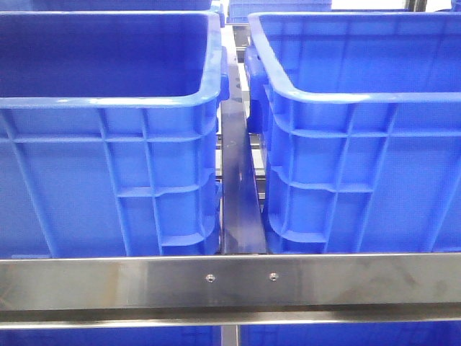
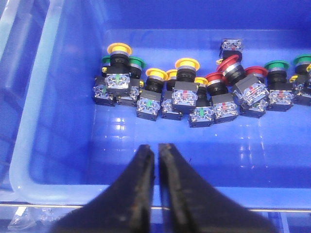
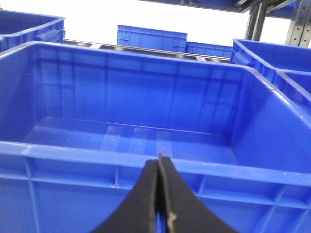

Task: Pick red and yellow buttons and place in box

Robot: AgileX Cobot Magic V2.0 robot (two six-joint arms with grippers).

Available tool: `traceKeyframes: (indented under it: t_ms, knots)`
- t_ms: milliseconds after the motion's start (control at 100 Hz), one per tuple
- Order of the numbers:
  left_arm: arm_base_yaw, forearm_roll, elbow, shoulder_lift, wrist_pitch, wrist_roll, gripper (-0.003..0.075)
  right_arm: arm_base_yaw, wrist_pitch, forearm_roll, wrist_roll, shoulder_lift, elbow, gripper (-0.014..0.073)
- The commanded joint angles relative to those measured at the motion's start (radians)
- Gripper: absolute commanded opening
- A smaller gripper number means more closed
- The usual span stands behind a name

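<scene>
In the left wrist view a blue bin [image 2: 63, 145] holds a row of push buttons on black and clear switch blocks. Yellow buttons [image 2: 119, 48] [image 2: 188, 63] lie left and middle. Red buttons [image 2: 228, 62] [image 2: 214, 77] lie further along, with green buttons [image 2: 277, 65] among them. My left gripper [image 2: 156, 147] is shut and empty, above the bin's near wall, well short of the buttons. In the right wrist view my right gripper [image 3: 159, 158] is shut and empty, just outside the near rim of a blue box [image 3: 146, 160] with no buttons showing inside.
The front view shows two large blue bins [image 1: 108, 101] [image 1: 360, 94] side by side behind a steel rail [image 1: 230, 281], with a metal bar [image 1: 238, 187] in the gap between them. Neither arm shows there. More blue crates [image 3: 151, 38] stand behind in the right wrist view.
</scene>
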State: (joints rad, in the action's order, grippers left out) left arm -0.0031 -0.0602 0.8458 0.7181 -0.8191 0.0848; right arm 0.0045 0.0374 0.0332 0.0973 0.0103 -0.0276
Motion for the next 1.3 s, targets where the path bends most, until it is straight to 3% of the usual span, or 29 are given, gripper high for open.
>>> traceKeyframes:
  t_ms: [0,120,200,690,920,1290]
  knots:
    - [0.002,0.001,0.035,0.004,0.06,0.0,0.016,0.0,0.081,-0.008,0.002,0.021,0.0,-0.0068]
    - [0.002,0.001,0.035,0.004,0.06,0.0,0.0395,0.0,0.081,-0.008,0.002,0.021,0.0,-0.0068]
    - [0.002,-0.001,0.035,0.004,0.071,0.0,0.0467,0.0,0.081,-0.008,0.002,0.021,0.0,-0.0068]
    - [-0.015,0.06,0.039,0.11,0.116,0.0,0.0461,0.0,0.081,-0.008,0.002,0.021,0.0,-0.0068]
    - [-0.132,0.073,0.124,0.243,0.13,0.016,0.0461,0.0,0.081,-0.008,0.002,0.021,0.0,-0.0068]
    - [-0.313,0.052,0.245,0.499,0.272,0.117,0.0461,0.0,0.081,-0.008,0.002,0.021,0.0,-0.0068]
